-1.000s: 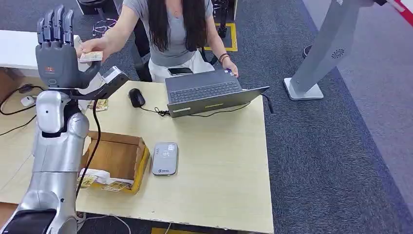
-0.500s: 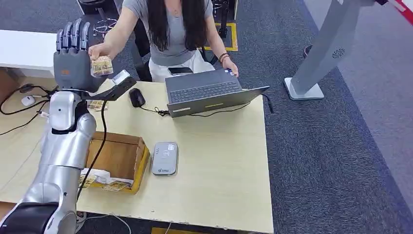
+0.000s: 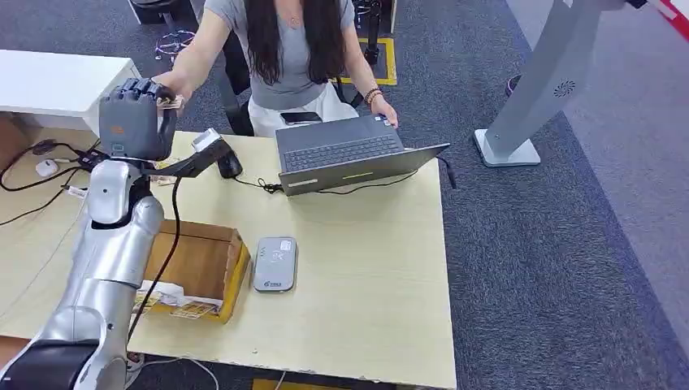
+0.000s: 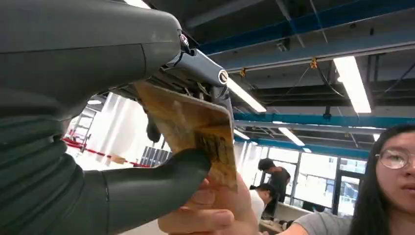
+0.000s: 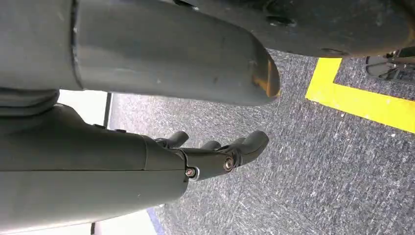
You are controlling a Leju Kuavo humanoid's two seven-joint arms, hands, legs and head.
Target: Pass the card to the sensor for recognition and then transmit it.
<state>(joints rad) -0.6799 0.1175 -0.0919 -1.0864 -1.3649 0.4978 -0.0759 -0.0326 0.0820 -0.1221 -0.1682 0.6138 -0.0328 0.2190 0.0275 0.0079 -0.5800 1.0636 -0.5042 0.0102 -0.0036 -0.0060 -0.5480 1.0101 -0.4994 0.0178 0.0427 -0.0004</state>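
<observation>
The left arm (image 3: 110, 268) rises from the near left corner of the desk, its forearm upright. The left hand (image 3: 134, 122) is raised above the desk's far left edge, fingers (image 3: 150, 88) curled over and thumb (image 4: 147, 188) pressed up, clamping the card (image 4: 195, 132). The right hand (image 5: 215, 152) hangs, fingers loosely bent and holding nothing.

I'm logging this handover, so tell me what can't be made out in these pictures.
- Card: its print is blurred in the left wrist view; in the head view the left hand covers nearly all of it.
- Whether the person's hand has let go: not yet, though thumb and card hide part of the contact.
- Sensor: markings too small in the head view.
- Right hand: partly hidden behind its own cover in the right wrist view.
</observation>
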